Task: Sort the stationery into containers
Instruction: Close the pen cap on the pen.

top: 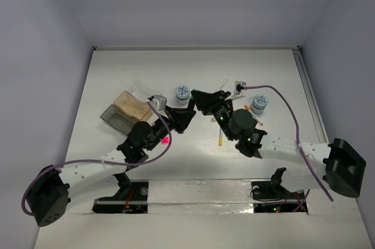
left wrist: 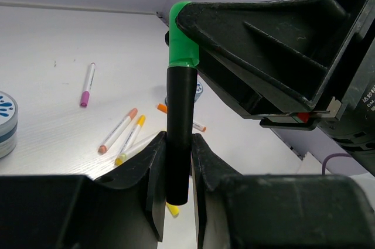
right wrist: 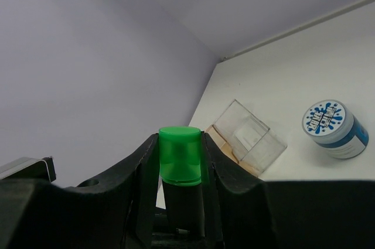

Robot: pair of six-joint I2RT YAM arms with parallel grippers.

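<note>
A black marker (left wrist: 180, 114) with a green cap (right wrist: 180, 155) is held off the table between both arms. My left gripper (left wrist: 177, 143) is shut on its black barrel. My right gripper (right wrist: 180, 143) is shut on the green cap. In the top view the left gripper (top: 183, 114) and the right gripper (top: 202, 99) meet mid-table and hide the marker. The containers lie to the left: a clear tray (top: 140, 91), a tan tray (top: 132, 105) and a smoky grey tray (top: 116, 117). The clear tray (right wrist: 249, 137) also shows past the right fingers.
Two blue-white jars (top: 183, 92) (top: 259, 104) stand behind the grippers. Thin white pens lie on the table: a pink-tipped pen (left wrist: 88, 84), an orange-tipped pen (left wrist: 118, 130) and a yellow-tipped pen (left wrist: 130, 139). A pink cube (top: 166, 139) sits beside the left arm.
</note>
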